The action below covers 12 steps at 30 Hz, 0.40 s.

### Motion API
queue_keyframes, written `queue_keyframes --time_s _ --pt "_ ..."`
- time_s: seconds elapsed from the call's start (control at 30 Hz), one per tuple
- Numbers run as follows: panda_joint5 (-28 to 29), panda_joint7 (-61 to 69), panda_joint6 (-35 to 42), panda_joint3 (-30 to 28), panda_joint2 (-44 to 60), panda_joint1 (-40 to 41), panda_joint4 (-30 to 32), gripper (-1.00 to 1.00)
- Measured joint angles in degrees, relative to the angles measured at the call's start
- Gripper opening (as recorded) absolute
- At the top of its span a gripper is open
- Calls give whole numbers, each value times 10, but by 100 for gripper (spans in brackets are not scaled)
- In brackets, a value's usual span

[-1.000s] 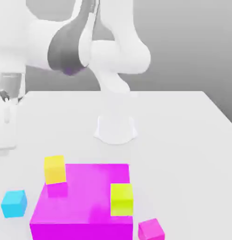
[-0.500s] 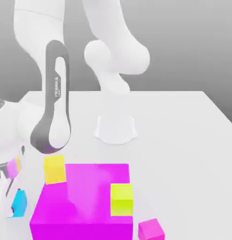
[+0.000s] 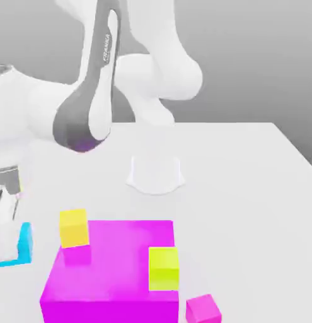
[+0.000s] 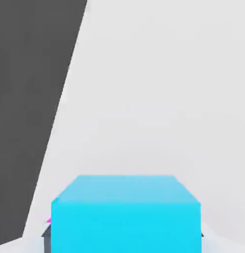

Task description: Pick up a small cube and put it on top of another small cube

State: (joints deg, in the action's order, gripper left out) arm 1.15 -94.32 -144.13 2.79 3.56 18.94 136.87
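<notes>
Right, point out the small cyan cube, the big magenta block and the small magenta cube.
Small cyan cube [image 4: 125, 220]: hand view, front face.
Big magenta block [image 3: 120, 258]: exterior view, top face.
Small magenta cube [image 3: 203, 309]: exterior view, front face.

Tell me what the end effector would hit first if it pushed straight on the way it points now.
Likely the white table: the end effector, shut on the cyan cube, points down at bare tabletop, though the gap beneath is unclear.

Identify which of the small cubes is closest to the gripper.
The small cyan cube, at the exterior view's left edge beside the big magenta block. The gripper is shut on it; the two yellow cubes and the small magenta cube sit apart.
</notes>
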Motion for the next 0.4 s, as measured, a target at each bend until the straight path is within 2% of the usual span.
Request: queue_keyframes --time_s 0.13,0.27,0.3,0.4 --pt "-12 -13 88 51 -75 -112 4 -100" --pt "-10 -30 35 57 -33 -119 33 -100" --pt "-8 -33 16 58 -19 -118 38 100" --pt "-8 -33 16 58 -19 -118 38 100"
